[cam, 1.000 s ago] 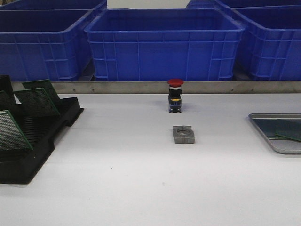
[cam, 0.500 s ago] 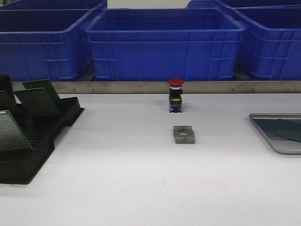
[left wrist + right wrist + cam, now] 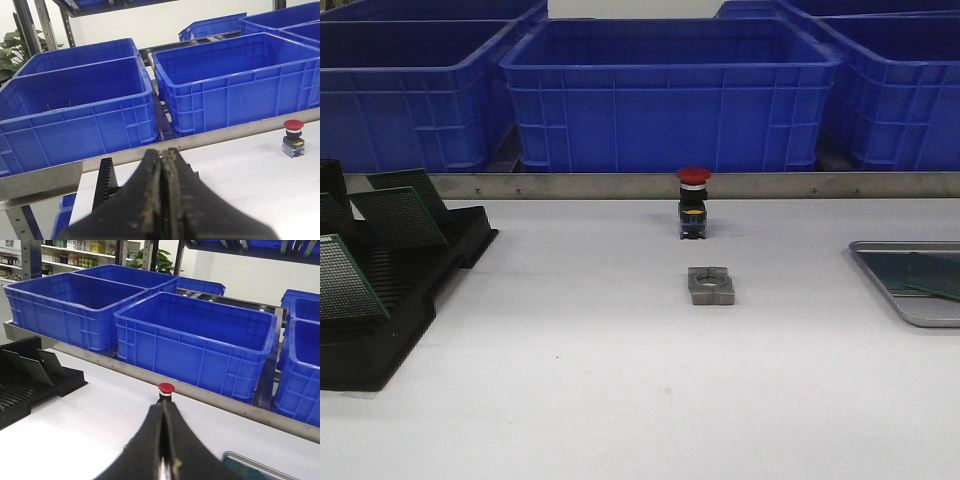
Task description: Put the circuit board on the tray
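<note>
The silver-grey tray (image 3: 910, 318) lies at the table's right edge, partly cut off, with a green circuit board (image 3: 932, 275) lying in it. The tray's corner (image 3: 235, 457) also shows in the right wrist view. More green circuit boards (image 3: 398, 215) stand in the black slotted rack (image 3: 380, 340) at the left. Neither gripper shows in the front view. My left gripper (image 3: 162, 152) is shut with nothing seen between its jaws, near the rack's end (image 3: 106, 175). My right gripper (image 3: 163, 406) is shut and empty above the table, pointing toward the red button.
A red push-button switch (image 3: 693, 203) stands mid-table, with a small grey metal block (image 3: 710, 285) in front of it. Big blue crates (image 3: 670, 95) line the back behind a metal rail (image 3: 620, 185).
</note>
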Controlling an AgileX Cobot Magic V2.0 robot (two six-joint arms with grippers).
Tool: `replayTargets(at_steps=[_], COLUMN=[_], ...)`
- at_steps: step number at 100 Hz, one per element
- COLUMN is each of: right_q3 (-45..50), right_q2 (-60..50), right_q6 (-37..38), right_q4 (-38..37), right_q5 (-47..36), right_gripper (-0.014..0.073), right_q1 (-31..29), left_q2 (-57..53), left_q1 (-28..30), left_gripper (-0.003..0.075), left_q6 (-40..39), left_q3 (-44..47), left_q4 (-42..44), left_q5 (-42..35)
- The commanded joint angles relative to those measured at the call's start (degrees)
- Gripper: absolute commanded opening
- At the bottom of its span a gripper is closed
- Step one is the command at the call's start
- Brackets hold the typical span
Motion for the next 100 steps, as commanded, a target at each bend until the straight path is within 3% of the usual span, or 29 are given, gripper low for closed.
replayTargets(at_steps=[1,21,33,39,55,64,81,86,100], right_q3=[-1.39,-1.39,-1.39,-1.39,-1.39,-1.39,-1.39,-1.39,-1.39], right_q2=[-1.14,-1.14,-1.14,-1.14,-1.14,-1.14,-1.14,-1.14,-1.00], right_q6=[-0.64,-0.64,-0.64,-0.64,-0.64,-0.64,-0.64,-0.64,-0.64], right_q4=[1.25,1.25,1.25,1.25,1.25,1.25,1.25,1.25,1.25], right_q5=[-2.57,-2.57,-2.57,-2.57,-2.57,-2.57,-2.53,-2.53,-2.41], right_gripper=[-0.0061,-0.0061,-0.0061,-0.0061,-0.0061,-0.0061,-0.0061,-0.0061,-0.0061], right_q1=[0.29,0.29,0.29,0.29,0.29,0.29,0.29,0.29,0.29], left_q2=[0.40,0.40,0.40,0.40,-1.62,-4.32,-9.99,-12.88,-13.01], left_q1=[0.14,0.14,0.38,1.08,3.54,3.52,3.52,3.52,3.90], left_gripper=[-0.0020,-0.0020,-0.0020,-0.0020,-0.0020,-0.0020,-0.0020,-0.0020,-0.0020], left_q6=[-0.68,-0.68,-1.54,-9.01,-45.72,-55.26,-55.97,-55.97,-55.97], left_q3=[-1.51,-1.51,-0.25,0.29,3.74,7.87,17.16,16.63,16.86], left_q4=[-0.91,-0.91,2.14,8.02,37.64,43.78,42.92,42.92,42.92], left_q5=[-3.45,-3.45,-7.44,-7.44,-5.13,-6.74,-10.56,-4.47,-4.69])
